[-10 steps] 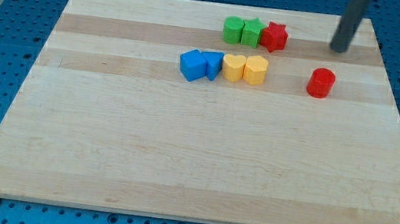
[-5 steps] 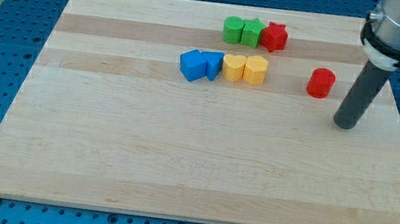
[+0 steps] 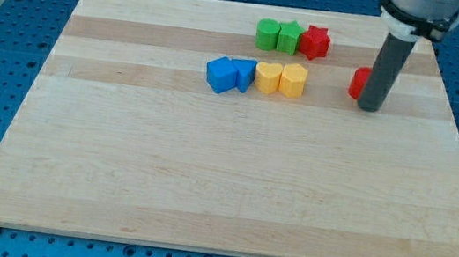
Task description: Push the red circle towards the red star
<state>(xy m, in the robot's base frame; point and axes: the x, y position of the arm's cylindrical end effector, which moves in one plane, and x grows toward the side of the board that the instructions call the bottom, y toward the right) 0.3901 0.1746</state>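
Note:
The red circle [image 3: 358, 82] lies on the wooden board toward the view's upper right, mostly hidden behind my rod. My tip [image 3: 371, 107] rests against the circle's right lower side. The red star [image 3: 315, 41] sits up and to the left of the circle, at the right end of a row with two green blocks.
Two green blocks [image 3: 268, 34] [image 3: 288, 38] stand left of the star. Below them is a row of a blue block [image 3: 221, 74], a second blue block [image 3: 243, 73], a yellow block [image 3: 267, 77] and another yellow block [image 3: 293, 79]. The board's right edge [image 3: 457, 123] is well to the right of my tip.
My tip swung from above the circle down to its lower right, then moved left and up against it. The red circle has shifted slightly left and up.

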